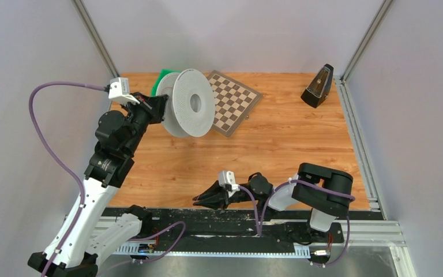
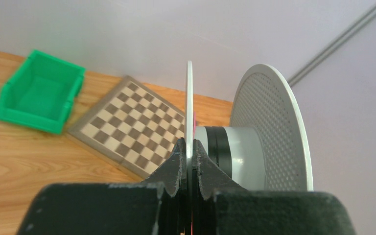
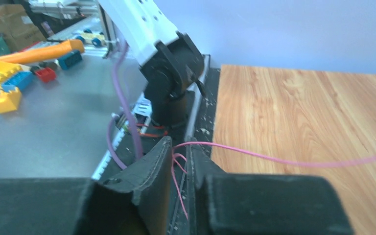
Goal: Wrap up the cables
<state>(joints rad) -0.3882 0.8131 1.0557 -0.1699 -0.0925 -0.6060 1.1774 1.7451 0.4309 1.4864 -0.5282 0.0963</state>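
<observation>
Right gripper: is closing on the pink cable, which trails off to its right.
Cable handling: thin, light, probably springy and slippery; best held close by the fingertips.
Left gripper: clamps the spool by its thin flange, hub just beyond.

You see a matt grey plastic spool at upper left of the top view, its flange finely perforated. The table is smooth, lightly sheened wood. The green bin is glossy plastic, the pink cable is smooth, and the fingers are rough matt black.
</observation>
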